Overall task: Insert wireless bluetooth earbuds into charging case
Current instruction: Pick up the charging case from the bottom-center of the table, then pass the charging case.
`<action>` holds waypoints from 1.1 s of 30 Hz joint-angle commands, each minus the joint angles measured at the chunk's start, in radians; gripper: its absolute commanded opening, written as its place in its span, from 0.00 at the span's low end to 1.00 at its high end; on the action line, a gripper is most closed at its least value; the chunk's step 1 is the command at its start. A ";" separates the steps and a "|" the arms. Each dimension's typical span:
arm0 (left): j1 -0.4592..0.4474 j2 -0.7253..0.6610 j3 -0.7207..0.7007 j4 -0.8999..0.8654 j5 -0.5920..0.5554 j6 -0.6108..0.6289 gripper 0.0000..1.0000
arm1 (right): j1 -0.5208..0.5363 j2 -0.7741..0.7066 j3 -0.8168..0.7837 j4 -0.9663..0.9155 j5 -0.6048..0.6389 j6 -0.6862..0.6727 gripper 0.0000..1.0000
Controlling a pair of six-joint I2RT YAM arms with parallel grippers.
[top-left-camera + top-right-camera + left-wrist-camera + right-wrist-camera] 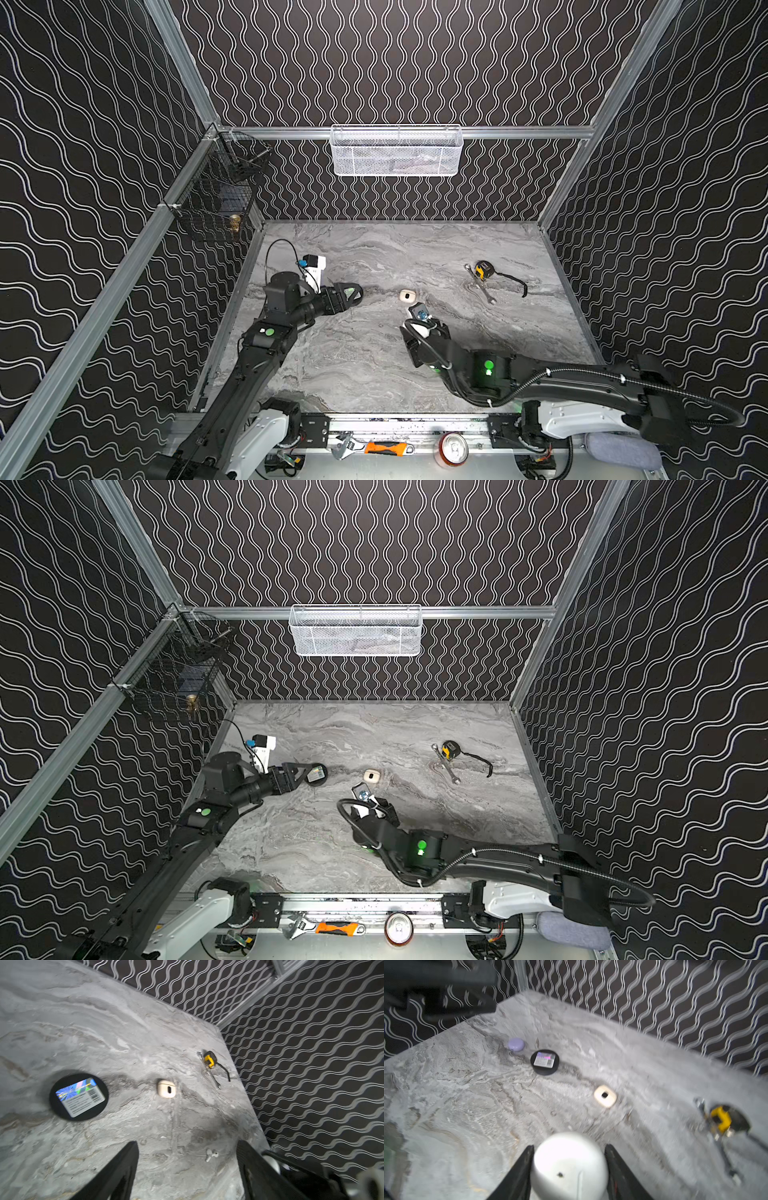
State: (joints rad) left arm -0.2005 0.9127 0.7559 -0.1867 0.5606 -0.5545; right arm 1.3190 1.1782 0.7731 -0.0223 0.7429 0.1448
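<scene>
Our right gripper (569, 1147) clamps the white case (569, 1167); our left gripper (187, 1142) gapes empty above open table (104, 1022).

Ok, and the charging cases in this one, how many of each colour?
white case: 1, clamped in the right gripper
cream case: 1, on the table
lilac case: 1, on the table
Total: 3
The labelled black disc is not counted; I cannot tell if it is a case.
</scene>
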 commanded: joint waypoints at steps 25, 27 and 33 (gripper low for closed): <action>0.000 -0.193 0.229 -0.338 0.345 0.254 0.69 | 0.017 -0.028 -0.025 0.542 -0.143 -0.852 0.36; 0.000 -0.213 0.220 -0.328 0.352 0.253 0.69 | 0.016 -0.011 -0.009 0.544 -0.151 -0.867 0.36; 0.000 -0.231 0.187 -0.280 0.363 0.235 0.67 | 0.017 0.022 0.045 0.521 -0.189 -0.870 0.35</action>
State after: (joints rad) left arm -0.2005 0.6853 0.9504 -0.5259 0.8948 -0.3096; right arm 1.3342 1.1919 0.8021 0.4801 0.5827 -0.7010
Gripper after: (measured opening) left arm 0.675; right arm 0.523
